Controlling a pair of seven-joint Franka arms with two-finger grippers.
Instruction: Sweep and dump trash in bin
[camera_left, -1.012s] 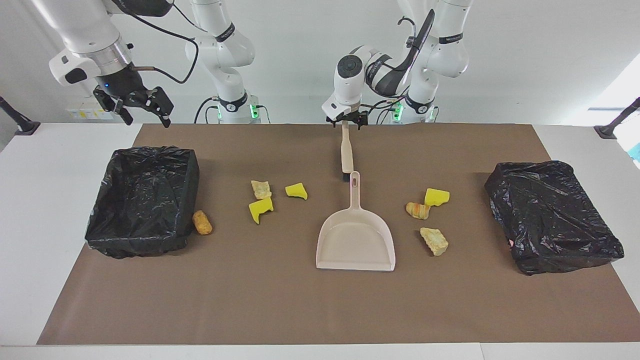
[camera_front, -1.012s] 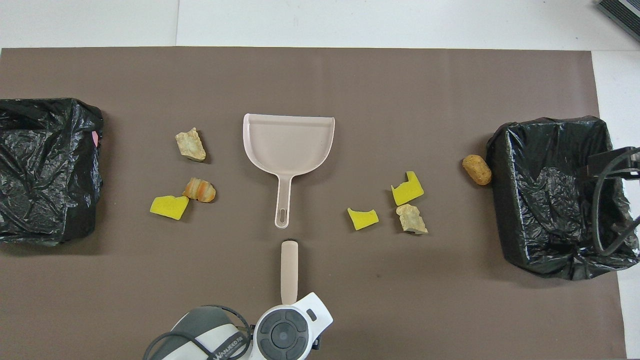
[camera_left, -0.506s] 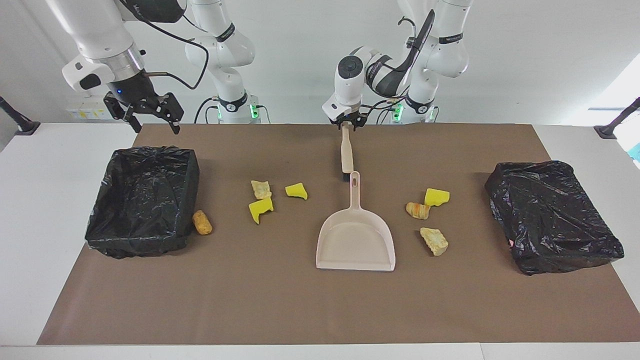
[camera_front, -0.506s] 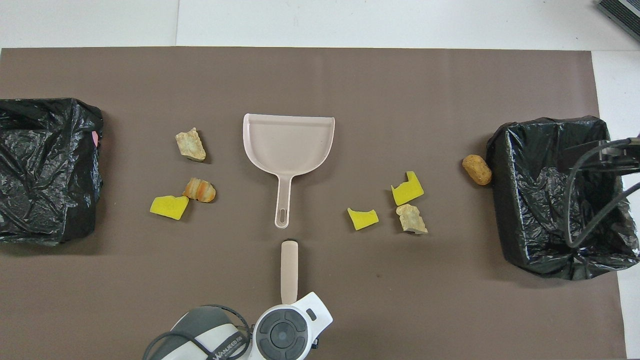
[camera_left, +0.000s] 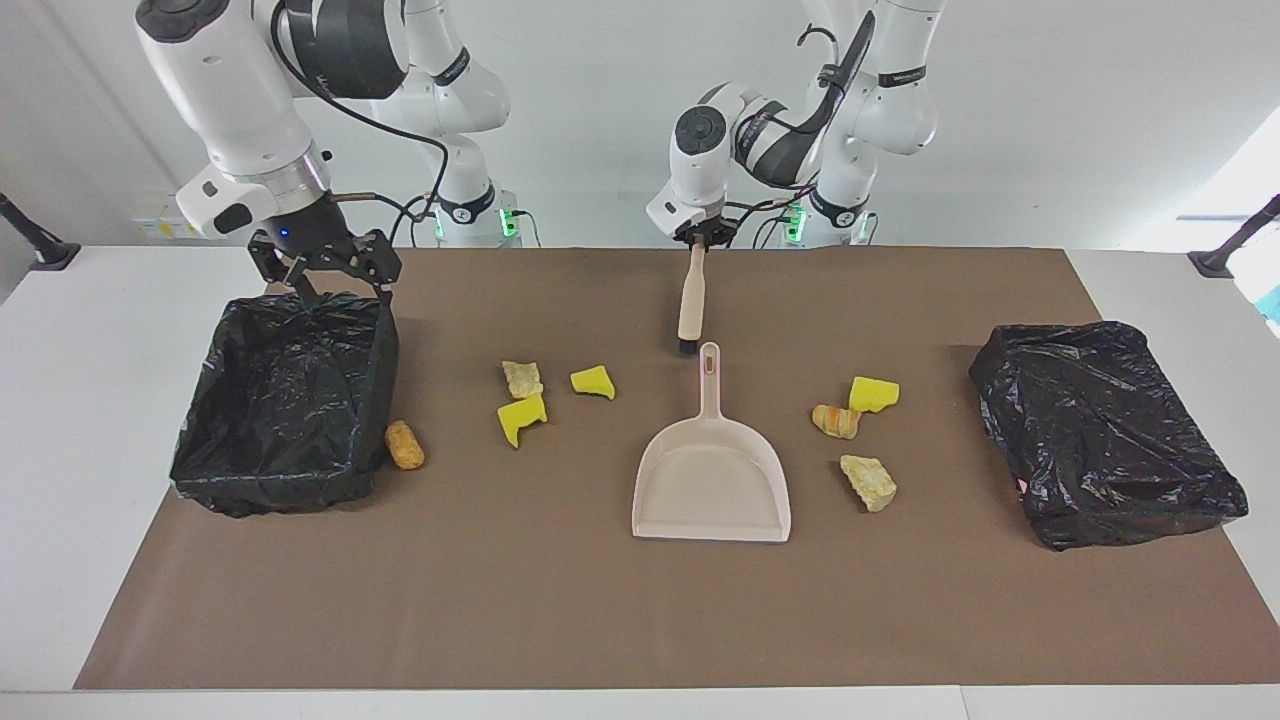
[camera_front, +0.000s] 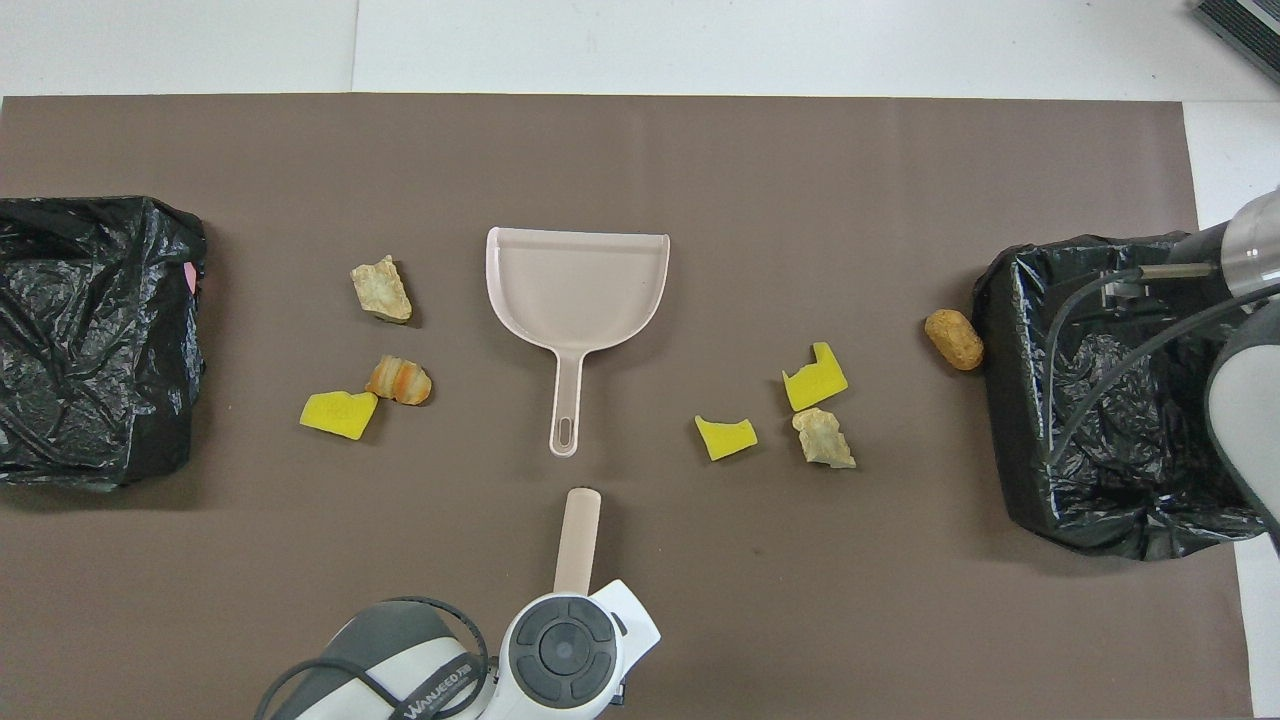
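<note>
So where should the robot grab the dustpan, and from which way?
Probably by the thin handle of the dustpan, which lies flat pointing toward the robots. Come straight down from above with the jaws across the handle; the wide pan looks too broad to pinch.

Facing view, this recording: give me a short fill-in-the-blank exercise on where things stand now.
1. The left gripper is shut on the handle of the ____.
2. The dustpan holds ____ pieces of trash.
3. The right gripper is open over the rim of the open black-lined ____.
4. The number of bright yellow sponge chunks on the brown mat is ____.

Missing words: brush; no; bin; three
</note>
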